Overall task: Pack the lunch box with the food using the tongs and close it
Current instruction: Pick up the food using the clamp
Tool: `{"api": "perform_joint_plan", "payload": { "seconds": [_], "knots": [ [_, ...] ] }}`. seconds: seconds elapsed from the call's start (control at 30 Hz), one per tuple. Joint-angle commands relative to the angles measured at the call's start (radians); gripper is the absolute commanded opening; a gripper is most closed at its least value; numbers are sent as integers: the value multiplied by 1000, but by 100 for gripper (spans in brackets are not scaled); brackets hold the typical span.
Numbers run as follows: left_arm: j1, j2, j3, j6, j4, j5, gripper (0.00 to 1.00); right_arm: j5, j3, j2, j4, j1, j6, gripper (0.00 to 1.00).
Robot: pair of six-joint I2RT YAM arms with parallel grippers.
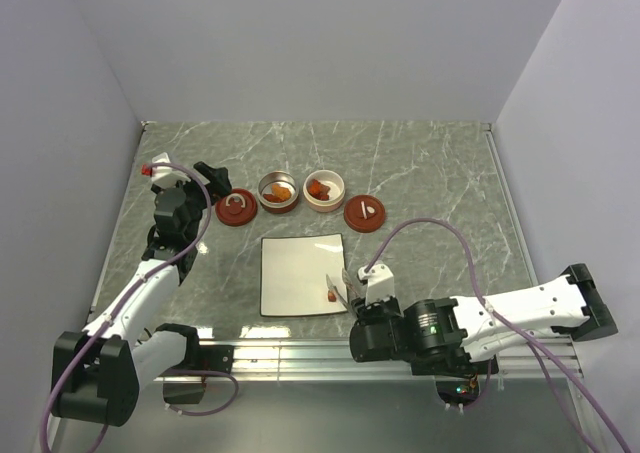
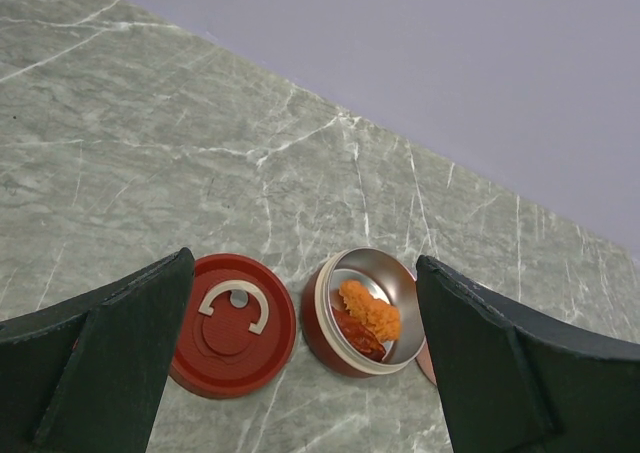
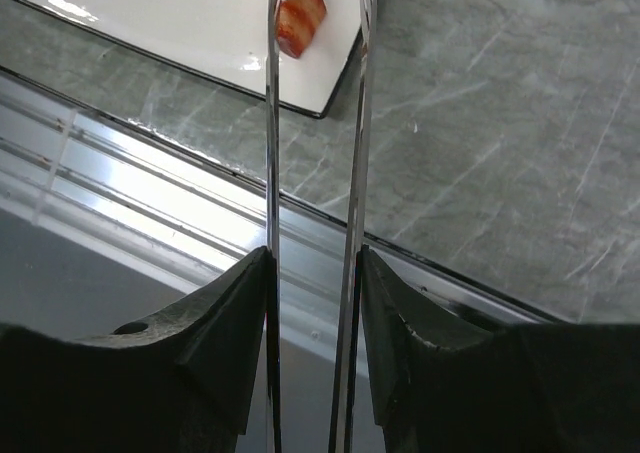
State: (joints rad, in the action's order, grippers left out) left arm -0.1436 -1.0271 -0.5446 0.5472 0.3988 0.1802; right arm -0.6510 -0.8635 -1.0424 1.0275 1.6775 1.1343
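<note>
At the near right corner of the plate (image 3: 150, 23), we see one food piece (image 3: 300, 18) lying between the two arms of the tongs (image 3: 272, 123), along their long axis, which the nearer right gripper (image 3: 315, 273) clamps while the left gripper (image 2: 303, 263) hangs wide open.

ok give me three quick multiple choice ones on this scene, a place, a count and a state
1. The food piece on the plate lies: A) by its near right corner B) at its centre C) by its far left corner
2. Red lids on the table: A) one B) two C) four
3. The right gripper is: A) open, empty B) shut on the tongs C) out of view
1 A, it sits beside that corner; 2 B, two show from above; 3 B, both tong arms run between its fingers.
</note>
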Motion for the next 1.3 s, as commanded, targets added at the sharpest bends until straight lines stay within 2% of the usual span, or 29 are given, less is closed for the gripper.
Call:
{"api": "perform_joint_plan", "payload": {
  "seconds": [0.0, 0.37, 0.9, 0.97, 1.2, 1.27],
  "knots": [
    [4, 25, -25, 16, 37, -16, 99, -52, -46, -16, 85, 31, 125, 48],
    [4, 24, -26, 17, 41, -22, 100, -56, -72, -38, 62, 90, 122, 48],
    [4, 39, -23, 17, 37, -24, 100, 8, -104, -136, 62, 96, 94, 48],
    [4, 42, -21, 19, 35, -22, 100, 13, -111, -151, 69, 96, 94, 46],
    [4, 50, -20, 17, 32, -21, 99, -15, -126, -156, 97, 94, 107, 28],
    [4, 51, -21, 17, 31, -21, 99, -35, -134, -156, 95, 90, 93, 27]
  ]
}}
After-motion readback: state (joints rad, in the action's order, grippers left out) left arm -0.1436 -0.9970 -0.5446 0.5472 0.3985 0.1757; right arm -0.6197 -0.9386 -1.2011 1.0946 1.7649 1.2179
